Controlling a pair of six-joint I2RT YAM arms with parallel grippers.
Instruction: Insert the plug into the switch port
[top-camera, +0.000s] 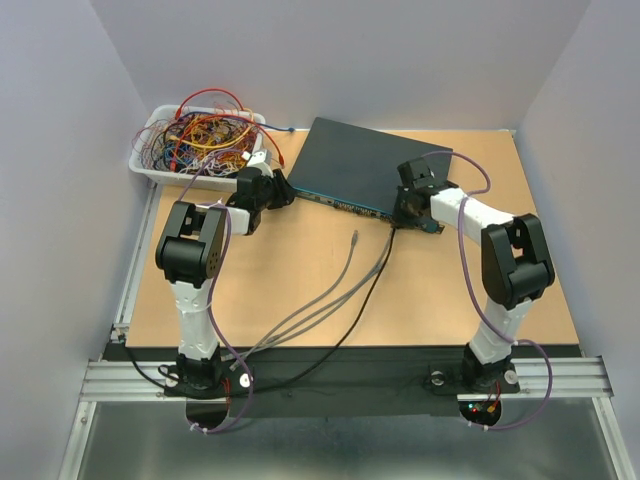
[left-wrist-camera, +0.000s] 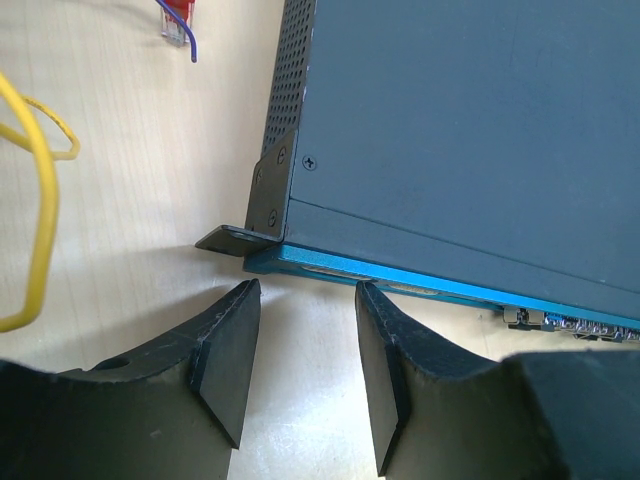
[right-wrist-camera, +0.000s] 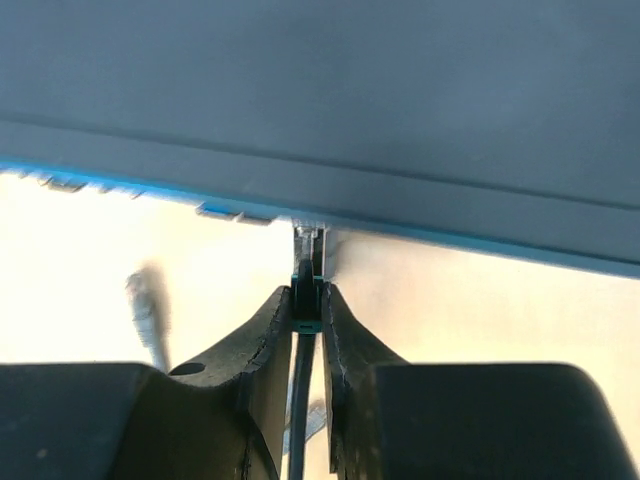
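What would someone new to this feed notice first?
The dark switch lies far-centre, with the right fingers pinching a black cable's plug, its tip at the teal front edge. The left fingers stand open, empty, at the switch's left front corner. At far left, a white tray overflows with tangled coloured wires.

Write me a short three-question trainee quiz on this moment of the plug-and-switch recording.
1. True or false: the left tool is clamped on a yellow wire.
2. What does the right tool grip? A) a corner bracket B) the plug on a black cable, right at the front edge of the switch C) nothing
3. Fill the gap: in the top view, the white tray of loose wires sits to the ___ of the switch.

Key: 1 false, its jaws stand open and empty by the switch's corner; 2 B; 3 left.
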